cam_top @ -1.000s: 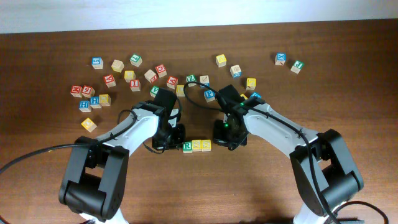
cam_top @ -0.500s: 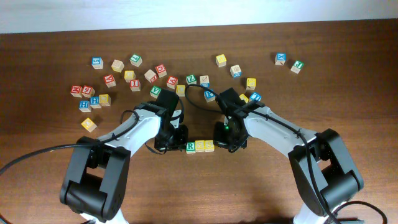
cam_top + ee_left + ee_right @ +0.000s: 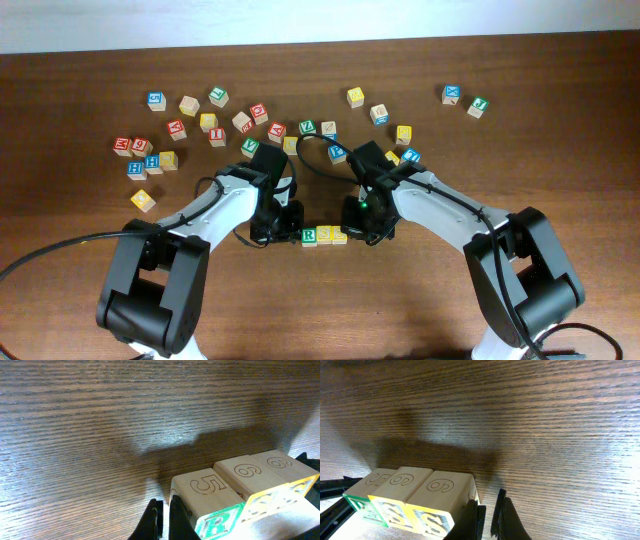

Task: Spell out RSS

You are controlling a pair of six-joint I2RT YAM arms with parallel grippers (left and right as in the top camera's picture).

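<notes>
Overhead: R cube (image 3: 309,236), middle S cube (image 3: 324,236) and end S cube (image 3: 339,236) touch in a row at centre, left gripper (image 3: 294,234) at 9 o'clock, right gripper (image 3: 353,233) at 3.
Left wrist: fingers (image 3: 153,521) seemingly together.
Right wrist: likewise.
Light, stiff wood; pinch flat sides.

One R cube (image 3: 308,236), two S cubes (image 3: 324,236), two robot arms (image 3: 216,206).

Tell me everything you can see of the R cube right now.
The R cube is a small pale wooden block: pale R on a green face turned up, a 5 engraved on a bare wood side. It sits flat on the table, at the left-arm end of a three-cube row, flush against an S cube. The left tool, shut, appears to touch its outer side.
</notes>
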